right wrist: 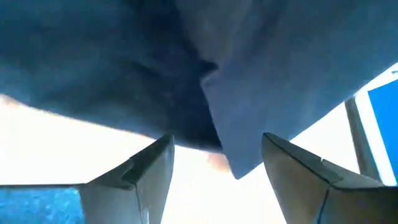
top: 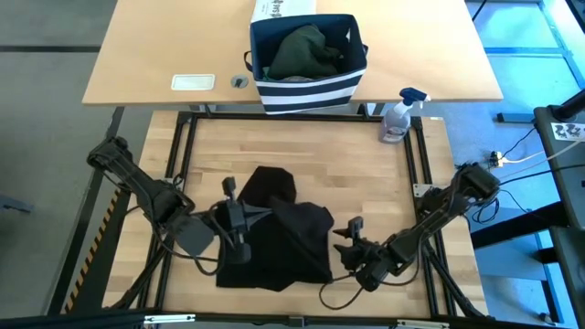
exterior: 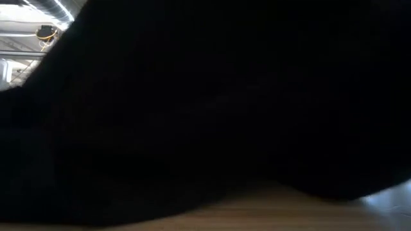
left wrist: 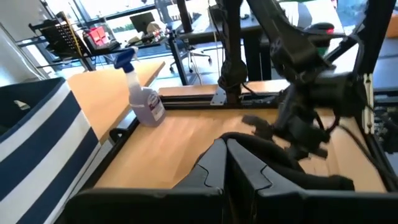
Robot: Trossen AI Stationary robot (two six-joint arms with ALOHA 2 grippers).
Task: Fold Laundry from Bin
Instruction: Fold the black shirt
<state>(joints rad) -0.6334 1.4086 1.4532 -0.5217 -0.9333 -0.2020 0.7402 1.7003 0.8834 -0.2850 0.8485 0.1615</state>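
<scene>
One black garment (top: 274,238) hangs from the left gripper over the near half of the wooden work table (top: 302,146), one lobe reaching toward the far side; in the low view it fills nearly the whole picture as a dark mass above the wood. Two grippers flank it: the left gripper (top: 230,194) sits at the cloth's left edge with its fingers pressed together on the cloth, holding it up; the right gripper (top: 347,239) sits just beside the cloth's right edge with its fingers (right wrist: 146,171) spread apart, the dark fabric hanging just ahead of them and not pinched. Farther off, one spray bottle (top: 398,117) with a blue trigger head stands at the table's far right corner. Beyond that, on a second, lighter table (top: 164,46), stands one bin (top: 309,78), navy with white stripes around its lower part; inside it lies dark green laundry (top: 306,50), bunched up, with a little light grey showing beneath. Behind the bin, touching it, is one white printed box (top: 283,9).
</scene>
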